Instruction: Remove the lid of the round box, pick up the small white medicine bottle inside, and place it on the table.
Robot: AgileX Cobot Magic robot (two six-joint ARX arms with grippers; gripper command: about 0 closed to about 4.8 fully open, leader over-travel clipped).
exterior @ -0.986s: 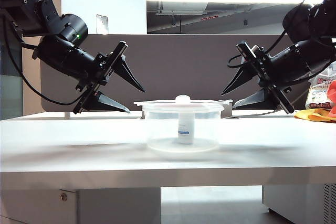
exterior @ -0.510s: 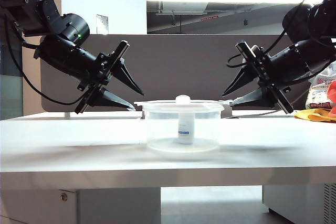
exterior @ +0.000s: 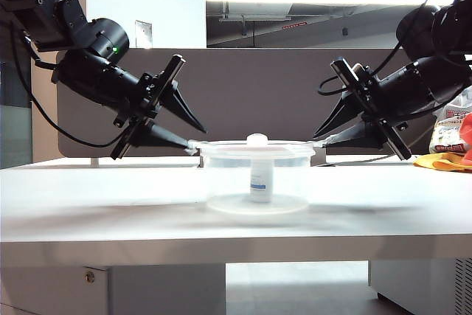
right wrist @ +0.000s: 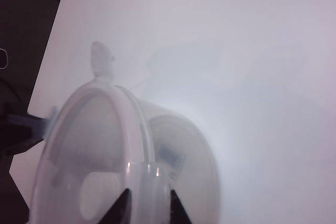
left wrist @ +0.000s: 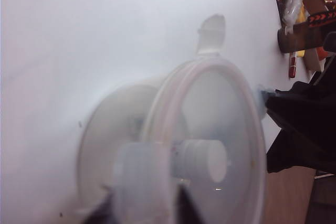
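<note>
One clear round box [exterior: 257,182] stands mid-bench on the white bench [exterior: 110,212], its lid [exterior: 254,147] on and a single small white medicine bottle [exterior: 259,180], blue-banded, upright inside. Two black grippers flank it: the left gripper [exterior: 193,142] and the right gripper [exterior: 318,139] each have their fingers partly closed around one of the lid's side tabs. A dark grey divider panel [exterior: 251,86] runs behind, ceiling strip lights above.

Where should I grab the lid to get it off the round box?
By its side tabs. The lid lies flat on the round box, tabs protruding at opposite edges; left gripper and right gripper already bracket them, coming in level from each side.
</note>
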